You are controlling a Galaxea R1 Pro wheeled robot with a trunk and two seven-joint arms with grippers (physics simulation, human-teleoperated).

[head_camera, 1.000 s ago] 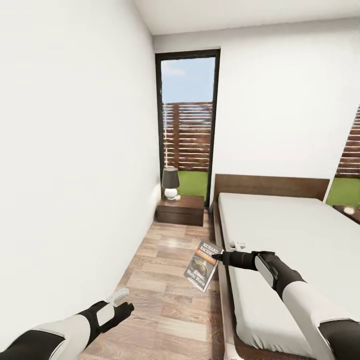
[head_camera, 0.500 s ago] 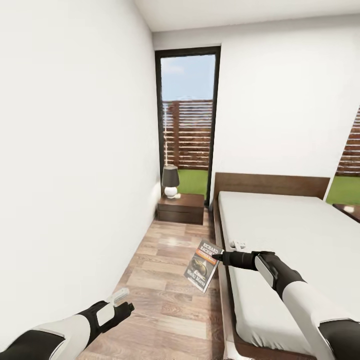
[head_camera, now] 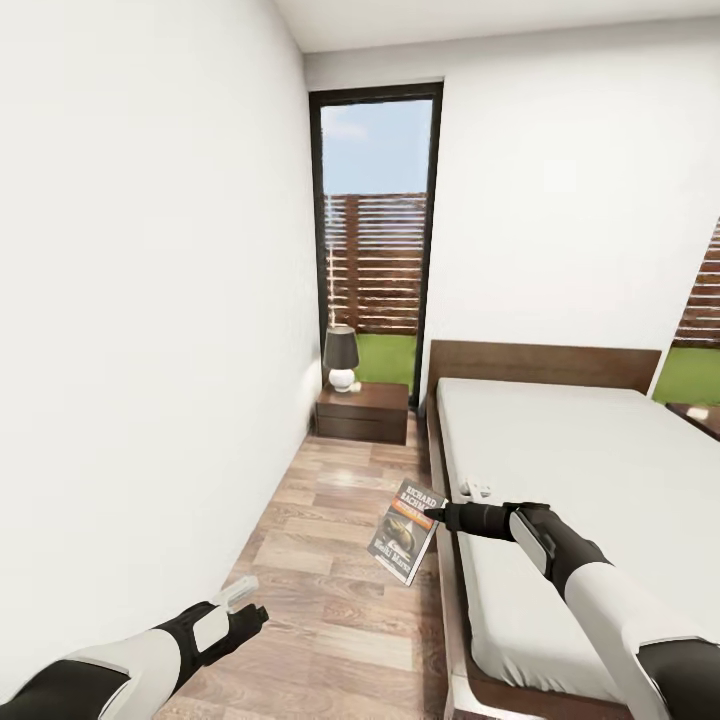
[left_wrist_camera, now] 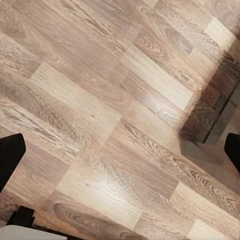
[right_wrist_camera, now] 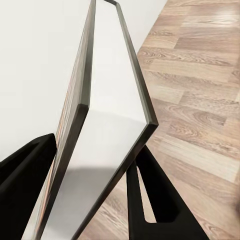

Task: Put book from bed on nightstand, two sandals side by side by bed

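Low and centre in the head view, the right gripper (head_camera: 432, 515) pinches the book (head_camera: 406, 531) (cover tilted) above the floor (head_camera: 330, 560) beside the bed (head_camera: 580, 470), while the left gripper (head_camera: 250, 607) is spread, holding nothing.

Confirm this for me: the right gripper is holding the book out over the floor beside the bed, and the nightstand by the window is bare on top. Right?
Not quite. The nightstand by the window carries a small lamp, as the head view shows. The rest holds: the right gripper is shut on the book, which hangs over the wood floor beside the bed.
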